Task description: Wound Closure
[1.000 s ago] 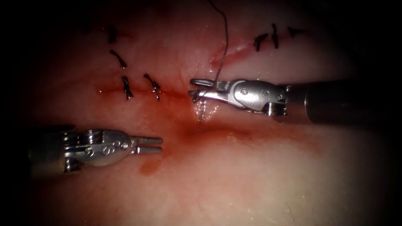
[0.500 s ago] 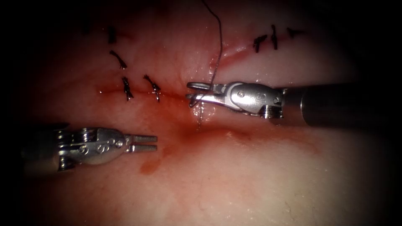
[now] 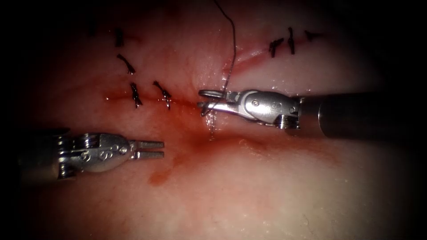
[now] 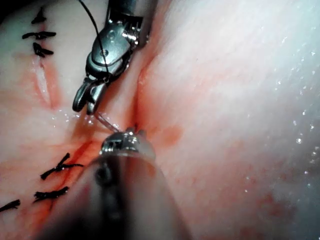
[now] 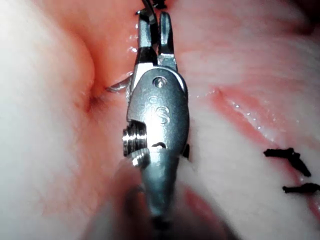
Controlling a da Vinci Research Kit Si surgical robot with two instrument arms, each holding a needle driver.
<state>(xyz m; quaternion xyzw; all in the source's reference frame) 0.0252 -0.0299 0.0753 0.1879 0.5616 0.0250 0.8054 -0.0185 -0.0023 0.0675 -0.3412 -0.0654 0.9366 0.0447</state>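
Note:
My right tool [image 3: 201, 99] [image 5: 156, 20] [image 4: 85, 105] lies over the cut [image 3: 184, 101], its jaws a little apart and holding the curved needle. The dark thread [image 3: 231, 49] comes down from above to these jaws. Just below them part of the thin curved needle [image 3: 212, 122] [image 4: 106, 121] [image 5: 117, 86] sits in the tissue [image 3: 267, 186] at the crease, only a short piece showing. To the lower left my left tool [image 3: 161, 150] [image 4: 124, 136] hovers over the tissue, its jaws slightly open with nothing between them.
Black knotted stitches [image 3: 134, 93] [image 3: 162, 93] close the cut's left part; others [image 3: 289, 42] stand at the upper right. Red fluid [image 3: 160, 178] stains the tissue below the cut. The right shaft [image 3: 356, 113] spans the right side.
The left tool has slid left, away from the cut. The right tool has shifted slightly left and down, and the thread above it has moved left with it.

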